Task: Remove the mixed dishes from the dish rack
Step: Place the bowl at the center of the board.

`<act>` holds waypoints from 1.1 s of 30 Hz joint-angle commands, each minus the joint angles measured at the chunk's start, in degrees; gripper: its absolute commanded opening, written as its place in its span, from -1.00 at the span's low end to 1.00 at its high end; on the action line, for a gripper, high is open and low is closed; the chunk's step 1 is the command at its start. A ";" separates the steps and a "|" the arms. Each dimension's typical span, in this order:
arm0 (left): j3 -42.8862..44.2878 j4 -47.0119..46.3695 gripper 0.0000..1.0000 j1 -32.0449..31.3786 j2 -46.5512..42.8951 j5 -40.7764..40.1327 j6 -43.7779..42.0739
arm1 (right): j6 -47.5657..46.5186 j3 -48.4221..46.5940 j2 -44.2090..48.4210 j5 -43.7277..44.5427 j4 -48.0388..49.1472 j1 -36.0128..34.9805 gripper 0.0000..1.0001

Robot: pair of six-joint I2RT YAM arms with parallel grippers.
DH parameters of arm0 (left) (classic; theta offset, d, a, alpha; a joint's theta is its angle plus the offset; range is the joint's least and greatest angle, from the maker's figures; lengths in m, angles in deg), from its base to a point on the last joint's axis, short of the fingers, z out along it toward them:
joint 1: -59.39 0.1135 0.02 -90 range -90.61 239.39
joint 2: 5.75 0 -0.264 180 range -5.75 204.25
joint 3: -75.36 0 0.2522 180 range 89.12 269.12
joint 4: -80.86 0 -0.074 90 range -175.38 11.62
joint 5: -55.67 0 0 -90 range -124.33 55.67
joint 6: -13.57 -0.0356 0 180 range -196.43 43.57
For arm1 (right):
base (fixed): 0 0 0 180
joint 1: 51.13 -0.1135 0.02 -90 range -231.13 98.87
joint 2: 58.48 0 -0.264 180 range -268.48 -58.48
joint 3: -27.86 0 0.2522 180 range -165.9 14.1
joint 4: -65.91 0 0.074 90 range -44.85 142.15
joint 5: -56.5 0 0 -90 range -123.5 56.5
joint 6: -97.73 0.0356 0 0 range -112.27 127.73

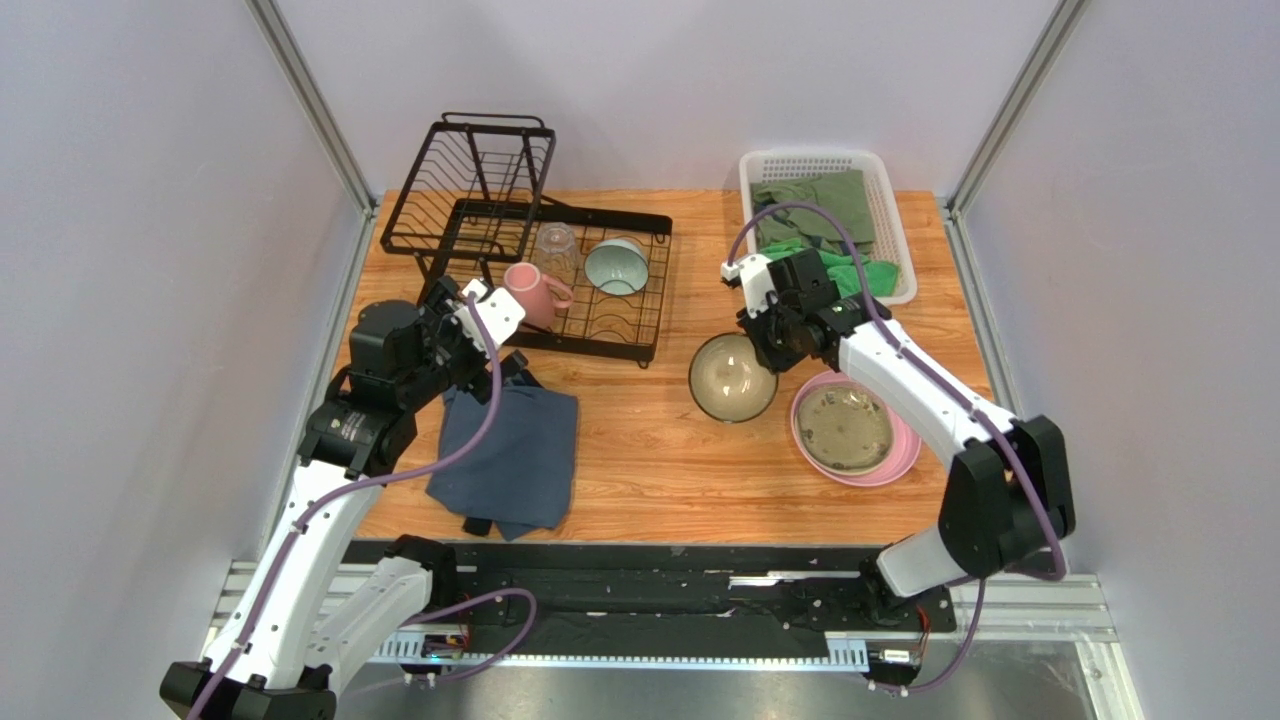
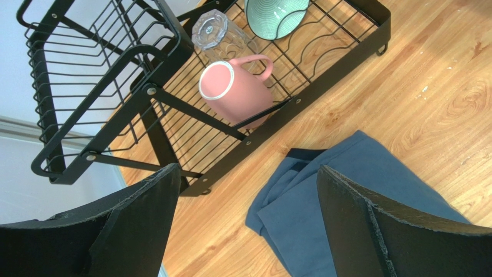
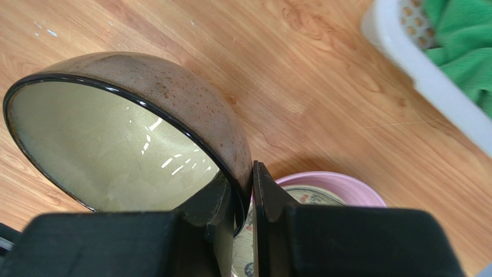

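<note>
The black wire dish rack (image 1: pixel 451 195) stands at the back left. Its lower tray (image 2: pixel 340 72) holds a pink mug (image 1: pixel 529 293) standing upside down, a clear glass (image 1: pixel 558 248) and a bowl with teal inside (image 1: pixel 616 267). The mug (image 2: pixel 234 92), glass (image 2: pixel 216 32) and teal bowl (image 2: pixel 271 14) also show in the left wrist view. My left gripper (image 2: pixel 248 170) is open and empty in front of the rack. My right gripper (image 3: pixel 248 179) is shut on the rim of a tilted brown speckled bowl (image 3: pixel 115 150) with a pale inside. The cream plate (image 1: pixel 846 423) lies on the pink plate (image 1: pixel 902 450), right of the held bowl (image 1: pixel 732 377).
A folded blue-grey cloth (image 1: pixel 508 458) lies on the wooden table under my left gripper and also shows in the left wrist view (image 2: pixel 346 190). A white plastic basket (image 1: pixel 887 203) with green cloths (image 3: pixel 462 34) stands at the back right. Grey walls close in both sides.
</note>
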 commanded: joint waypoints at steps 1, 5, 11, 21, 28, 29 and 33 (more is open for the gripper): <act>1.59 0.39 0.90 0.33 -0.62 1.53 -1.01 | 1.60 -4.07 -4.18 -3.81 3.28 1.51 -1.00; 1.41 0.56 0.90 0.33 -0.71 1.52 -1.02 | 1.69 -7.06 -9.10 -4.69 3.80 2.04 -1.00; 1.41 0.91 0.89 0.33 -1.06 1.53 -1.10 | 1.08 -10.05 -12.97 -4.60 4.86 2.56 -1.00; 1.50 1.44 0.89 0.33 -1.32 1.35 -1.54 | -0.42 -14.27 -17.54 -4.60 3.89 3.18 -1.00; 1.32 1.79 0.89 0.33 -2.03 1.18 -1.54 | -1.21 -15.77 -19.48 -4.77 3.45 4.14 -1.00; 1.32 1.79 0.89 0.33 -2.20 1.17 -1.54 | -1.38 -16.03 -19.65 -5.04 3.19 4.23 -1.00; 1.24 1.88 0.89 0.33 -2.56 1.00 -1.72 | -1.91 -16.21 -20.01 -5.56 2.40 4.59 -1.00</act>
